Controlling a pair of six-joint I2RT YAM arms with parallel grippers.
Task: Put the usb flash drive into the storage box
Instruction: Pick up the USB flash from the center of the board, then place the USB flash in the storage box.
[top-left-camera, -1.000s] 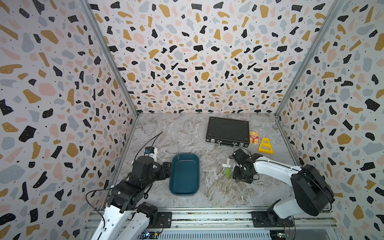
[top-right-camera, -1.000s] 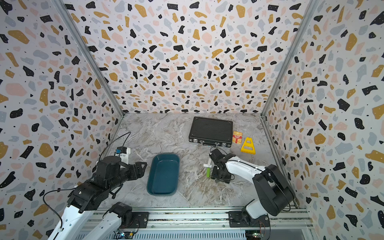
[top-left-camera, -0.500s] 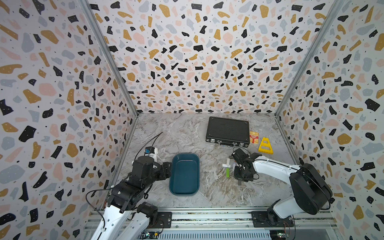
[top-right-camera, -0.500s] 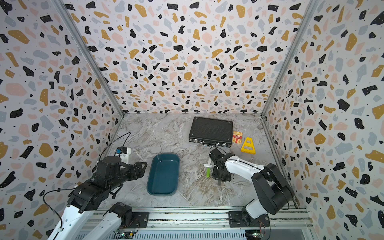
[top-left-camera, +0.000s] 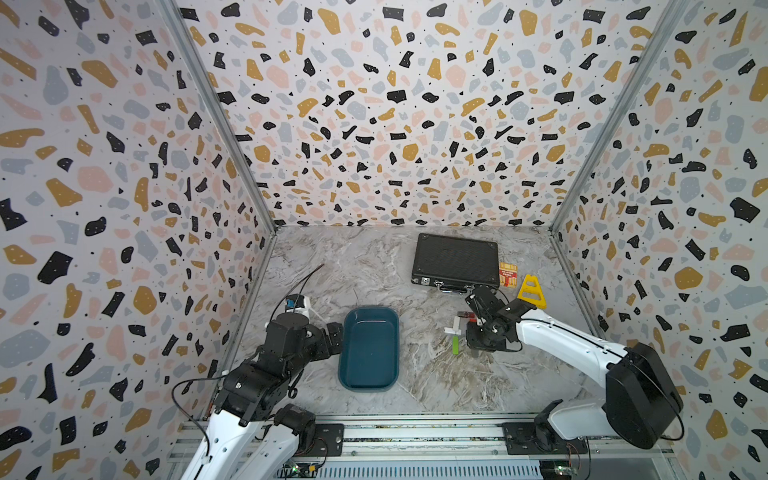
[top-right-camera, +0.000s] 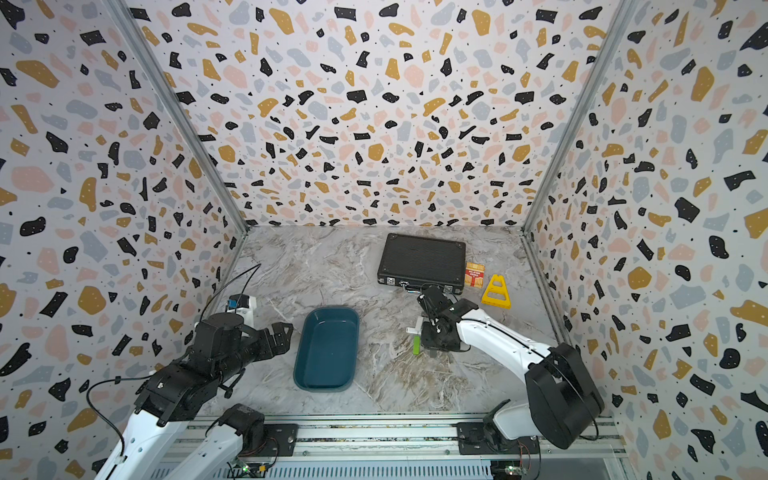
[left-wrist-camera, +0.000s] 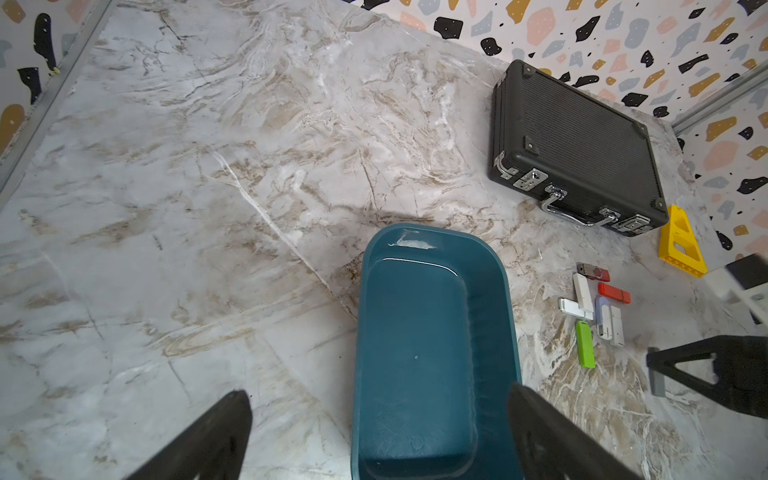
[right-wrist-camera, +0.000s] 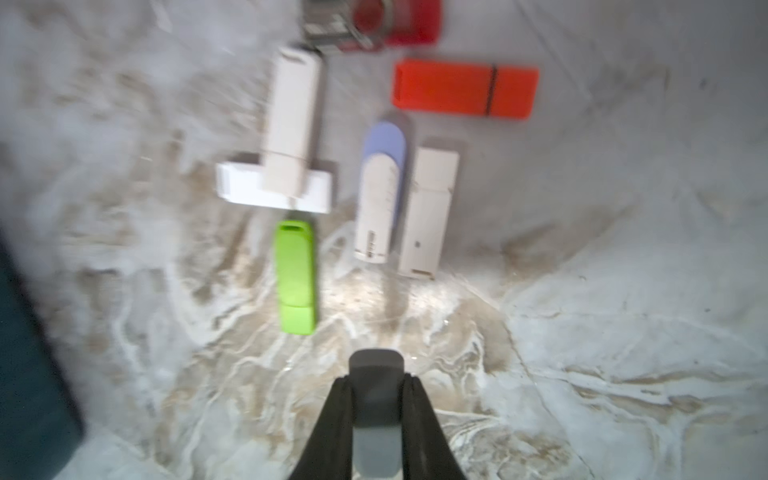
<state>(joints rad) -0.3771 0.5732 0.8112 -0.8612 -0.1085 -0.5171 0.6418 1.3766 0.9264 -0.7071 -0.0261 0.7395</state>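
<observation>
Clamping a small grey plastic usb flash drive (right-wrist-camera: 376, 415), your right gripper (right-wrist-camera: 376, 379) hovers right of centre in both top views, apart from the dark teal plastic storage box (top-left-camera: 368, 349); your left gripper (left-wrist-camera: 379, 395) gapes, holding nothing.

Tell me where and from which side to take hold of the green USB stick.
Probably grip the green USB stick mid-body across its narrow width, coming straight down from above. It lies flat, its two long sides are free, and a white stick lies close to one end.
</observation>
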